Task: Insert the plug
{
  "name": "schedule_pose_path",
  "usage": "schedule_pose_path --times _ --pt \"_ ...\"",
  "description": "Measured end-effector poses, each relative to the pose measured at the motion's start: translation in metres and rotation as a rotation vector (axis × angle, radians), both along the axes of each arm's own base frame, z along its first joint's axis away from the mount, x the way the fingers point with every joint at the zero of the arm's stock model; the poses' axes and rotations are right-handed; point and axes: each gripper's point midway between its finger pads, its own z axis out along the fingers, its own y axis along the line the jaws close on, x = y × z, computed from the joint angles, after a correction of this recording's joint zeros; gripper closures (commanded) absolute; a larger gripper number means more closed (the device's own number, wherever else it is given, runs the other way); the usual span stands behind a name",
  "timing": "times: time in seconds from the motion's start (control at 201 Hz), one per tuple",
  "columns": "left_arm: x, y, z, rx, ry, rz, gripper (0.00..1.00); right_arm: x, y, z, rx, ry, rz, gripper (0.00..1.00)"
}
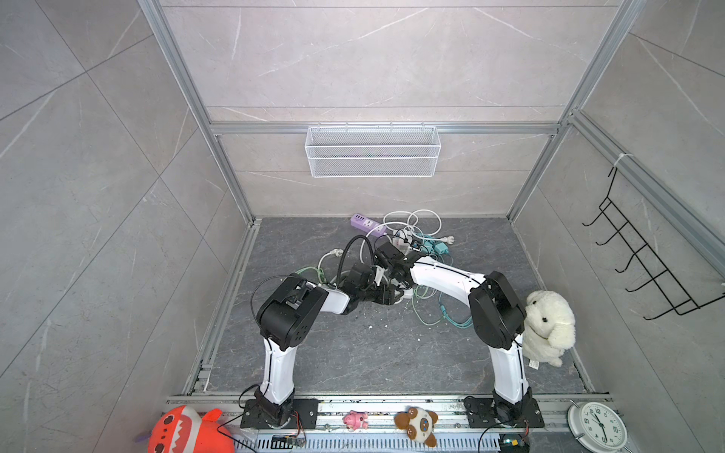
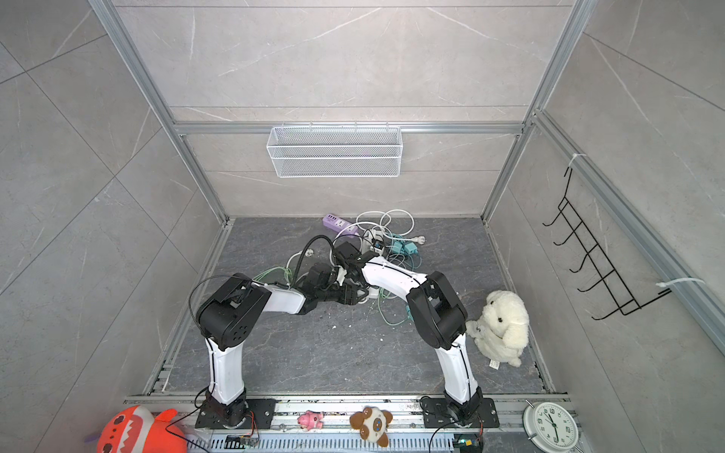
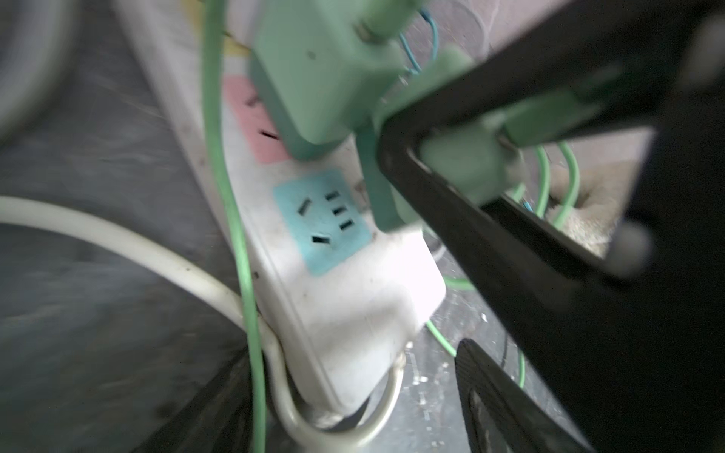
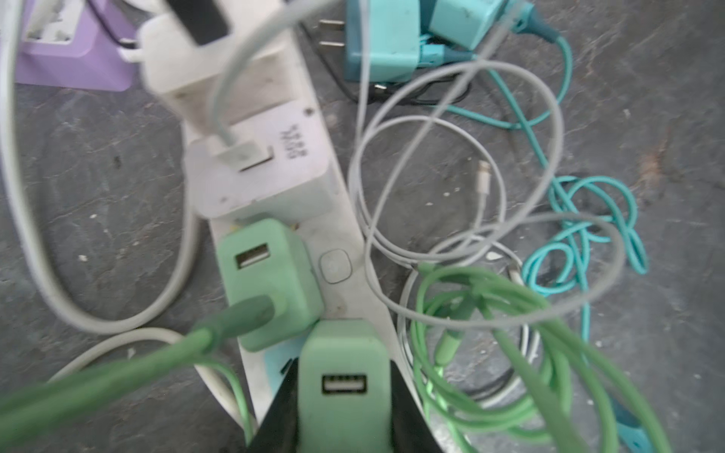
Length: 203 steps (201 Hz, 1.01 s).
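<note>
Right wrist view: the right jaws are clamped on the green charger (image 4: 341, 353), one jaw on each flank, USB port facing the camera. A firm hold, by the look of it.
Plug position: it hangs over the end of the white power strip (image 3: 353, 306), just beside the blue socket (image 3: 321, 219) and tilted. Its prongs are hidden, so I cannot tell how close they are to the slots.
Blue socket: every slot shows dark and empty in the left wrist view. Nothing in there yet!
Neighbours: a second green charger (image 4: 270, 282) sits on the pink socket (image 3: 255, 129), apparently seated, with its green cable (image 4: 117, 372) trailing off. A white charger (image 4: 259, 172) stands further along the strip.
Left jaws: apart, straddling the strip's free end, with a gap showing on one side. No grip on it that I can see.
Both top views: the two arms meet low over the cable tangle on the tabletop (image 1: 353, 353), and the strip is mostly hidden under them.
Done so far: the plug is in hand, at the strip and alongside the free socket.
Left to do: square the charger up, line the prongs up with the blue socket's slots, press it home, let go.
Verdict: late stage, I'd say, but the insertion itself is not yet made.
</note>
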Motion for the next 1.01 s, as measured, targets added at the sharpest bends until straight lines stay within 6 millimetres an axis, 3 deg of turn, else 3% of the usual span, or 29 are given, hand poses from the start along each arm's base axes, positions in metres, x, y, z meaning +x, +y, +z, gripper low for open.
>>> schedule_pose_path --times 0.114,0.259,0.388,0.622,1.01 --pt "-0.016 -0.008 0.000 -0.013 0.008 -0.030 0.21 -0.002 -0.007 0.001 -0.007 -0.001 0.010 1.00" --pt "-0.024 0.003 0.000 0.003 0.025 -0.026 0.20 -0.002 -0.006 0.001 -0.013 -0.007 0.040 1.00" --pt "-0.024 0.026 0.001 0.022 0.039 0.008 0.20 -0.003 -0.006 0.002 -0.022 -0.011 0.067 1.00" --pt "-0.002 0.079 0.016 0.029 0.010 0.140 0.20 -0.012 -0.007 0.003 -0.024 -0.012 0.122 1.00" --pt "-0.001 0.083 0.033 0.018 -0.028 0.145 0.19 -0.007 0.007 0.003 -0.010 -0.045 0.243 1.00"
